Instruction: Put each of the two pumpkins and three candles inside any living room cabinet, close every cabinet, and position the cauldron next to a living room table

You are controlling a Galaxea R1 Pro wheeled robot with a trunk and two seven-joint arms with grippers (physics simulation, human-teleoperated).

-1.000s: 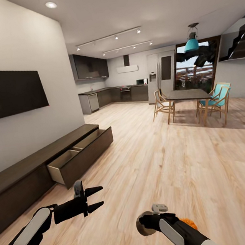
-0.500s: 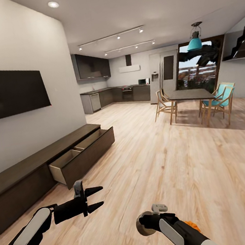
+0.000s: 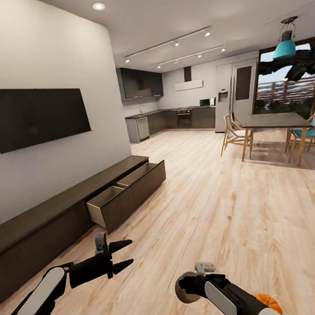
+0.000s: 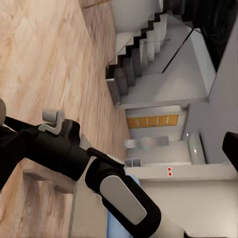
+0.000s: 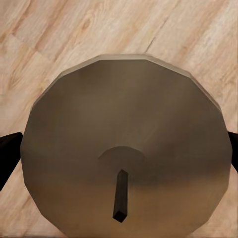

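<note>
Plainly, a candle (image 5: 128,144) sits clamped in the right claw (image 3: 187,289), its grey-beige top and dark wick facing the wrist camera, both fingertips cut off at the edges. Just behind that arm, a pumpkin (image 3: 268,302) peeks out, mostly hidden. Beyond the candle, the left claw (image 3: 121,255) hangs spread wide and empty, near the cabinet (image 3: 47,223), whose drawer (image 3: 127,191) stands pulled out.

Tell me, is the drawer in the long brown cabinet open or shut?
Open. One drawer of the cabinet is pulled out over the floor, so its pale inside shows.
</note>
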